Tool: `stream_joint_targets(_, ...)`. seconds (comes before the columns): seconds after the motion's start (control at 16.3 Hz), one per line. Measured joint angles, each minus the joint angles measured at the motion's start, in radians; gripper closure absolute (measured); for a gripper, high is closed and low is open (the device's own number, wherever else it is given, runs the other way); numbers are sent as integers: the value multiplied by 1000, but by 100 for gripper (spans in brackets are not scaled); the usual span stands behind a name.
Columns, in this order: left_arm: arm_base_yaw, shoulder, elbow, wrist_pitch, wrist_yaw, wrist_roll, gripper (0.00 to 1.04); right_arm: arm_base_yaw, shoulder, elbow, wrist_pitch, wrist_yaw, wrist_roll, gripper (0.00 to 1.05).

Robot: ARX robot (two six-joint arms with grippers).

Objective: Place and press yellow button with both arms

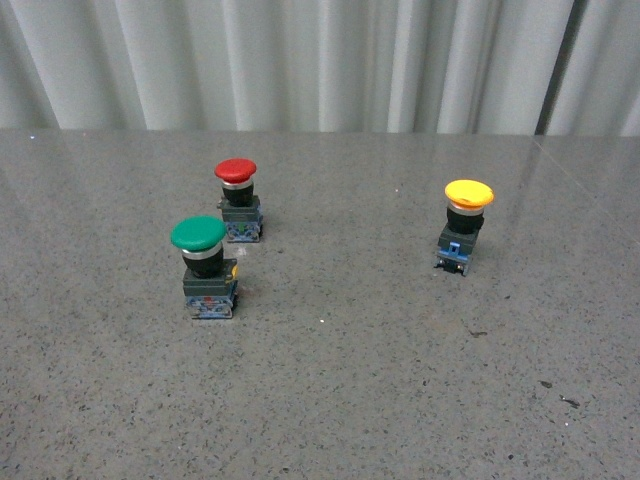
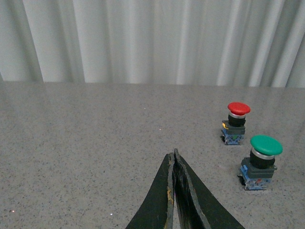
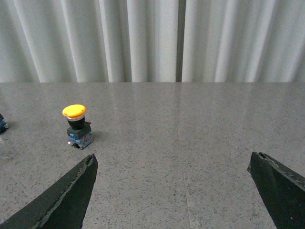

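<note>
Yellow button (image 1: 466, 225): small push button with a round yellow-orange mushroom cap, black collar and blue-and-black base. It stands upright on the grey speckled stone-look table (image 1: 350, 400), on the robot's right half in the front view. Nothing touches it.

Right gripper (image 3: 174, 156): black fingers spread wide, nothing between them. The yellow button (image 3: 76, 125) is ahead of this gripper, beyond one fingertip (image 3: 90, 162) rather than on the centre line, and well apart from it.

Left gripper (image 2: 173, 155): black fingers pressed together tip to tip, holding nothing, above bare table.

Green button (image 2: 261, 160): larger, with a round green cap on a dark block. It is upright, ahead of the left gripper and off to one side, clear of it. Red button (image 2: 236, 121): smaller red cap, upright, just beyond the green one and farther from the gripper.

Front view: green (image 1: 204, 265) and red (image 1: 238, 198) stand near each other, well apart from the yellow. Pale pleated curtain (image 1: 300, 60) behind the table. Neither arm shows in this view.
</note>
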Motion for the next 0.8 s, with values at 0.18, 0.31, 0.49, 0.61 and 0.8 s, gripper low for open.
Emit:
stream_joint_targets(0.18,0,-89,0,-85,0,0,103,0,0,0,0,0,0,6)
stream_joint_targets(0.31,0,-137,0,-136,0,0,103,0,0,0,0,0,0,6)
stream_joint_targets(0.49,0,-199,0,-196,0,0,103,0,0,0,0,0,0,6)
stream_joint_targets(0.61,0,-231,0,-230,0,0,103,0,0,0,0,0,0,6)
stream_joint_targets(0.8,0,-351,0,-406,2,1,103,0,0,0,0,0,0,6)
